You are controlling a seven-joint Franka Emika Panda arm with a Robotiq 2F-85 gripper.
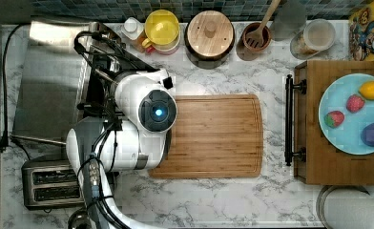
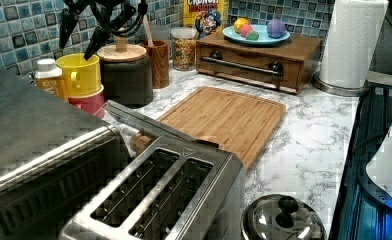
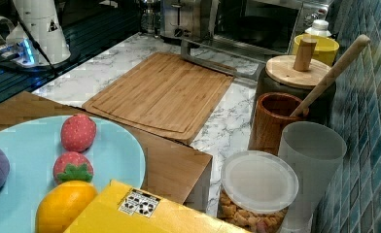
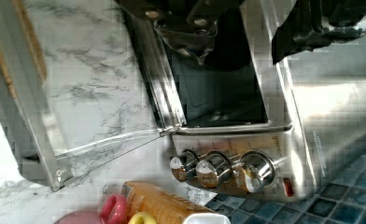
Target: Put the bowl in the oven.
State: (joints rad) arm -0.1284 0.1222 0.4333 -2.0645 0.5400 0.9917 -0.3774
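My gripper (image 4: 251, 42) hangs over the mouth of the oven (image 4: 330, 116), at the top view's left. My fingers (image 4: 190, 37) are spread apart and hold nothing. The door (image 4: 158, 79) is down flat. At the right view's top, a dark round shape sits inside the oven. I think it is the bowl (image 3: 259, 26), but it is hard to be sure. If I pull back too low, I could bump the door or the knobs (image 4: 214, 170). If I catch the bowl's edge, it could slide out again.

Silver oven (image 4: 330, 121), white-grey marbled counter (image 1: 213, 200), yellow cup (image 1: 162, 27).
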